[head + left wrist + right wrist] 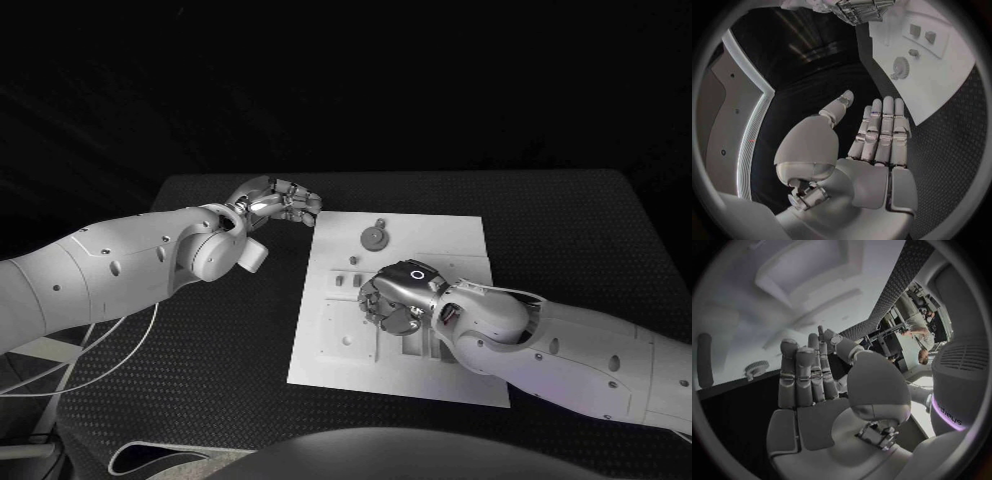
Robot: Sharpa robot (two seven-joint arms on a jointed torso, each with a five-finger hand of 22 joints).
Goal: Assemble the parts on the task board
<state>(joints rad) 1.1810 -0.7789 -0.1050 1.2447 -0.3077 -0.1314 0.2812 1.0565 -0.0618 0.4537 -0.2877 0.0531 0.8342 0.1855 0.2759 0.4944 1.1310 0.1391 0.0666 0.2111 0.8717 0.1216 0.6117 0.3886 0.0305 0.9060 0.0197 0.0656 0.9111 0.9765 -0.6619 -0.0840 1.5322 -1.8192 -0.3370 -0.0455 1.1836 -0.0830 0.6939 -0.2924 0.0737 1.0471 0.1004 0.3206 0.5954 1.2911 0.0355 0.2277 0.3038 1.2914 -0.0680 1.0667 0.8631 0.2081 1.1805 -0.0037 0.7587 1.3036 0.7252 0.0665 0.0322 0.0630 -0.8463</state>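
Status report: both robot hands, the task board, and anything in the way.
Left robot hand open, off the task board at its far left corner. Right robot hand over mid-board, grip unclear. Gear part on the board's far end, untouched. No obstruction seen.

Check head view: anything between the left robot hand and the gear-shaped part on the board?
Nothing. Between the left robot hand and the gear-shaped part lie bare black table and bare task board.

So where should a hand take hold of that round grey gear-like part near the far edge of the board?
Probably by its round rim, coming straight down from above. The gear-like part lies flat on the task board with bare board around it, so fingers could close on opposite sides of the disc. A small tab sticks out on its far side; best avoided. The open left hand is nearer.
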